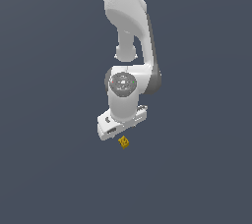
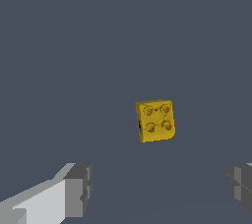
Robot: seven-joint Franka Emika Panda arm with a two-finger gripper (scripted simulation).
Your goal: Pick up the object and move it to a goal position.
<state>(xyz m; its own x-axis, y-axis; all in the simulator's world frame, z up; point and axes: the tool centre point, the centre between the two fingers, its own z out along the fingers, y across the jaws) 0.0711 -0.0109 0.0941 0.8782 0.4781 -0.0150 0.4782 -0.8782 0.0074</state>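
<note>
The object is a tiny yellow-orange block [image 1: 124, 142] with several round studs on top, lying on the dark grey floor. In the exterior view it sits just below the white gripper [image 1: 119, 134], whose fingers are hidden behind the hand. In the wrist view the block [image 2: 155, 120] lies ahead of the gripper [image 2: 160, 191], roughly midway between the two grey fingertips [image 2: 78, 188]. The jaws stand wide apart and hold nothing; the block is not between them.
A plain dark grey floor [image 1: 49, 169] fills both views. The white arm [image 1: 129, 31] hangs down from the top of the exterior view. No other objects show.
</note>
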